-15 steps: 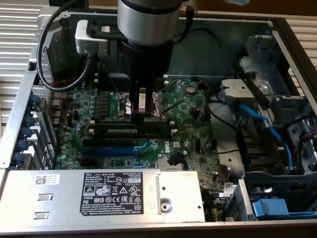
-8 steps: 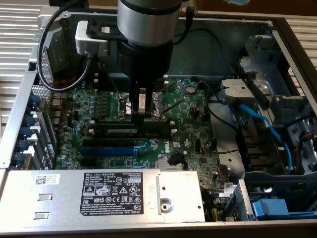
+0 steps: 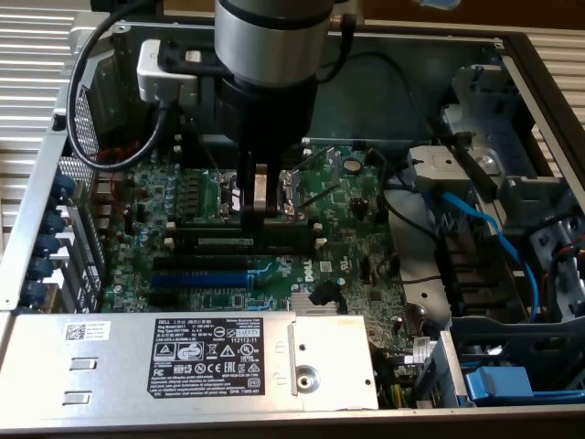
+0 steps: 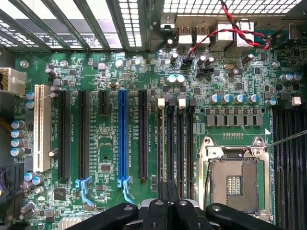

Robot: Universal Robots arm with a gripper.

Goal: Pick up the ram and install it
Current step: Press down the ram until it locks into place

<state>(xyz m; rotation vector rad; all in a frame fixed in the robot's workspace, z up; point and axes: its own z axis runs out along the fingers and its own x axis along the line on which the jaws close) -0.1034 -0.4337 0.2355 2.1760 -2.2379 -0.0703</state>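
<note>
Seating appears to be the step in hand: the gripper [image 3: 259,212] is held low over the motherboard [image 3: 356,256], its tip directly above the ram [image 3: 219,243], which seems to stand on edge in 1 of the 4 black slots [image 4: 181,143] beside the CPU socket [image 4: 235,177]. In the wrist view the gripper [image 4: 168,211] is lined up over those same slots. The jaws are shut and not clamped on the stick; whether they are resting on its top edge or just clear of it cannot be told, because the contact is hidden behind the tip. Judged from this, seating calls for force applied straight down and spread evenly along the stick, with its lower edge kept square in the slot, so that neither end is left riding high. How deep the stick already sits cannot be judged. The ram is seen as a long, thin strip running along the slot, with a dull green face, a pale label band towards the exterior view's left and darker patches that are probably chips.
</note>
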